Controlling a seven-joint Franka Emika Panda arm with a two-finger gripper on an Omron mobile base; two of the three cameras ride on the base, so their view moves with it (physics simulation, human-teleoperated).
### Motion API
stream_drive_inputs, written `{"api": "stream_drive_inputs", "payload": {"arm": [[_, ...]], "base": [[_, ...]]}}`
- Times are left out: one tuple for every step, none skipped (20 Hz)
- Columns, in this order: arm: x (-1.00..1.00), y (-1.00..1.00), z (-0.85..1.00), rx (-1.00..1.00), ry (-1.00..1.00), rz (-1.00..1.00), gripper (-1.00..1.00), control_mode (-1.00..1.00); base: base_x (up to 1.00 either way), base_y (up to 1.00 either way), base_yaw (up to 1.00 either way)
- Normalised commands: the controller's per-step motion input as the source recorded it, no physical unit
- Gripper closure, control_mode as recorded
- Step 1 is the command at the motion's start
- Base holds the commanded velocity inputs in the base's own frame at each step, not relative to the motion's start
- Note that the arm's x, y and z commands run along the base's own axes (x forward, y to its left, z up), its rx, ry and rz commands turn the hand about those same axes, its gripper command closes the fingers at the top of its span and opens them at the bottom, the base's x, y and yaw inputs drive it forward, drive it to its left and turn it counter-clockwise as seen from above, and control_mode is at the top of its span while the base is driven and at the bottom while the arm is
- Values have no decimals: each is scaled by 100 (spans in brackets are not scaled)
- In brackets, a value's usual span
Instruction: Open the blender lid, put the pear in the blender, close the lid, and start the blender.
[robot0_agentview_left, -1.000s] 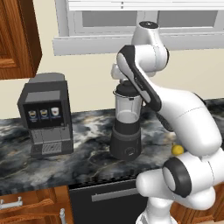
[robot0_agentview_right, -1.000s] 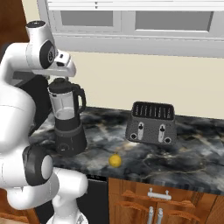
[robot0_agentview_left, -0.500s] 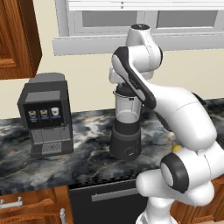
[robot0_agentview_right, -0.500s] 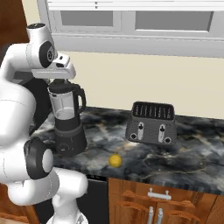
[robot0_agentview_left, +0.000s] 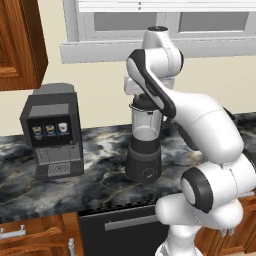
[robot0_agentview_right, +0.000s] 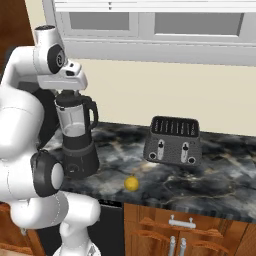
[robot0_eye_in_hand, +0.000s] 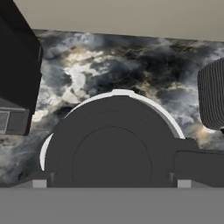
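Note:
The blender (robot0_agentview_right: 77, 137) stands on the dark marble counter, with its dark base, clear jar and black side handle (robot0_agentview_right: 93, 115); it also shows as the blender (robot0_agentview_left: 144, 150). The black blender lid (robot0_eye_in_hand: 111, 155) sits on the jar. My gripper (robot0_agentview_right: 68, 95) hangs straight down over it. In the hand view the gripper (robot0_eye_in_hand: 111, 183) is open, one fingertip (robot0_eye_in_hand: 39, 183) on each side of the lid, which fills the gap between them. The pear (robot0_agentview_right: 131, 184), small and yellow, lies on the counter right of the blender, near the front edge.
A boxy grey coffee machine (robot0_agentview_left: 52, 132) stands left of the blender. A dark toaster (robot0_agentview_right: 174, 141) sits to the right, behind the pear. A window sill and cabinets run above the counter; drawers and a dark oven front lie below its front edge.
The arm's upper links have shifted slightly to the left. The hand stays over the blender lid with its jaws open. Blender, pear and toaster have not moved.

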Motion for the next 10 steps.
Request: {"api": "stream_drive_inputs", "payload": {"arm": [[16, 0, -9, 0, 5, 0, -100, -100], [10, 0, -16, 0, 4, 0, -100, -100], [4, 0, -16, 0, 3, 0, -100, -100], [6, 0, -19, 0, 2, 0, -100, -100], [0, 0, -26, 0, 0, 0, -100, -100], [0, 0, -29, 0, 1, 0, -100, -100], [0, 0, -36, 0, 0, 0, -100, -100], [0, 0, -41, 0, 0, 0, 100, -100], [0, 0, -47, 0, 0, 0, 100, -100], [0, 0, -37, 0, 0, 0, 100, -100]], "base": [[0, 0, 0], [0, 0, 0], [0, 0, 0], [0, 0, 0], [0, 0, 0], [0, 0, 0], [0, 0, 0], [0, 0, 0], [0, 0, 0], [0, 0, 0]]}}
